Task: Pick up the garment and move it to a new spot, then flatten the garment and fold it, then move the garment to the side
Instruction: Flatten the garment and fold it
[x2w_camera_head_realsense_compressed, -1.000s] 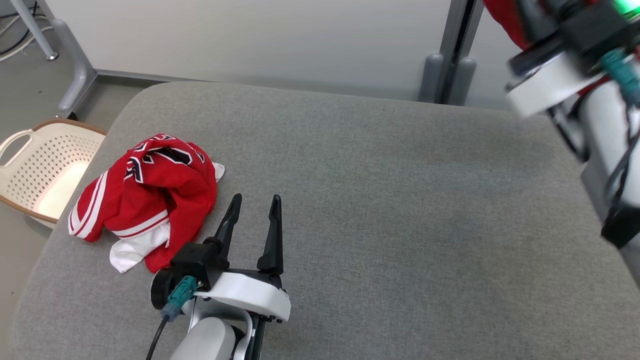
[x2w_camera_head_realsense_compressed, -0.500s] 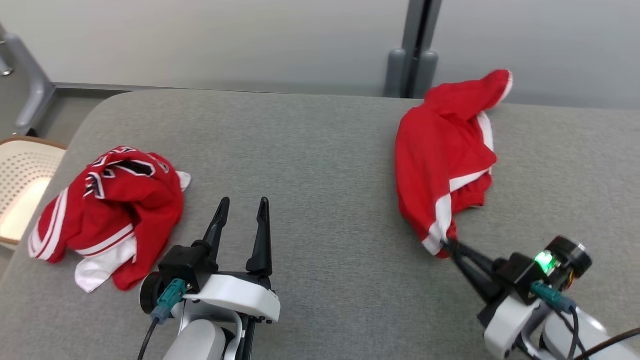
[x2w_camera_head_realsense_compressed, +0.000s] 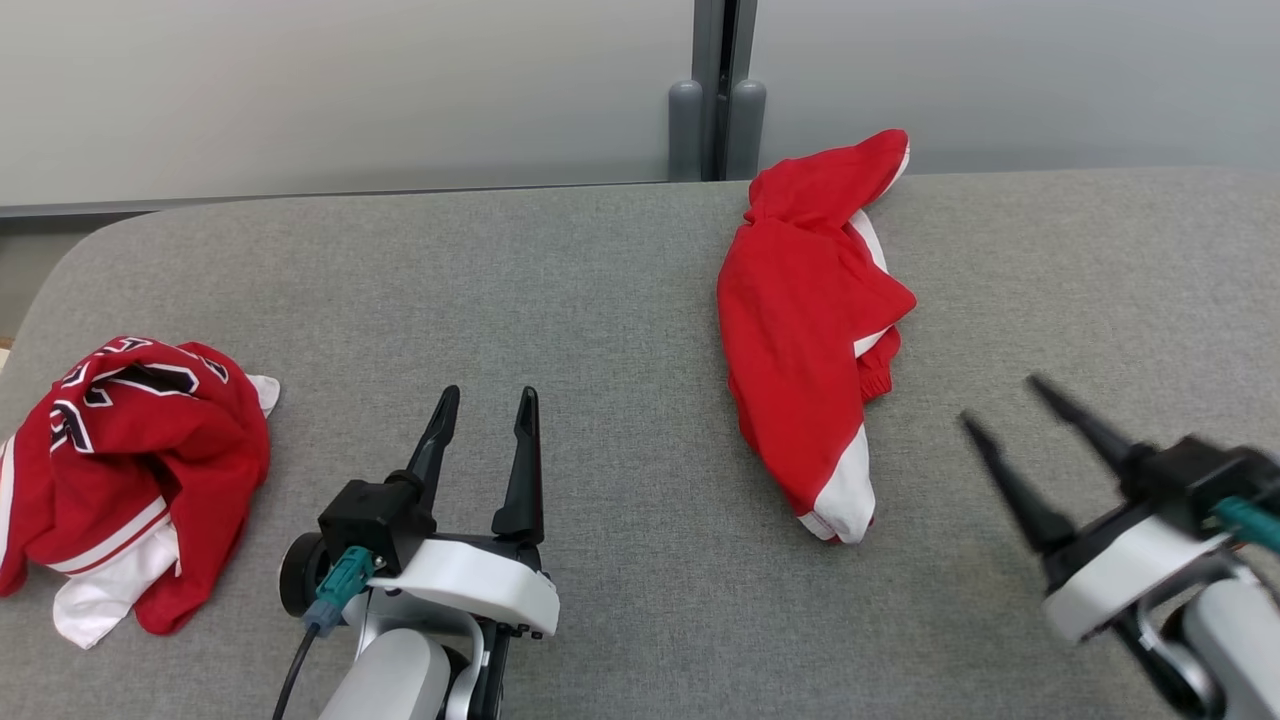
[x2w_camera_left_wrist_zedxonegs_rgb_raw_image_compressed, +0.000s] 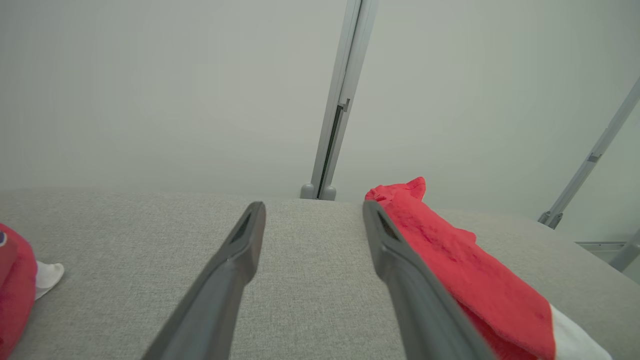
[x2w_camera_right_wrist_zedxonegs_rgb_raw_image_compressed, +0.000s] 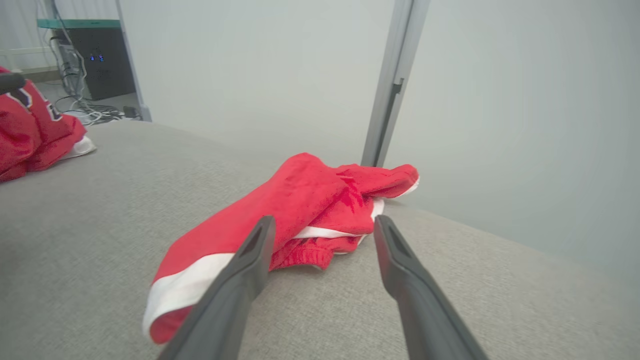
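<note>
The garment (x2w_camera_head_realsense_compressed: 800, 350), red with white trim, lies crumpled in a long heap on the grey padded table (x2w_camera_head_realsense_compressed: 600, 300), right of centre. The same garment (x2w_camera_right_wrist_zedxonegs_rgb_raw_image_compressed: 300, 210) lies just beyond my right fingers in the right wrist view, and the garment (x2w_camera_left_wrist_zedxonegs_rgb_raw_image_compressed: 465, 270) sits behind my right-hand finger in the left wrist view. My right gripper (x2w_camera_head_realsense_compressed: 1005, 400) stands open to the garment's right, off the cloth and holding nothing. My left gripper (x2w_camera_head_realsense_compressed: 487, 400) rests open near the front edge, left of the garment, with nothing between its fingers (x2w_camera_left_wrist_zedxonegs_rgb_raw_image_compressed: 235, 260).
A second crumpled red jersey (x2w_camera_head_realsense_compressed: 120, 450) with white trim and dark lettering lies at the table's left end. A grey post (x2w_camera_head_realsense_compressed: 715, 100) stands against the pale wall behind the table. Bare grey cloth spreads between the two heaps.
My right gripper brought the garment down onto the table, let go of it, opened and drew back to the right. The head camera has swung right. The left gripper moved a little to the right.
</note>
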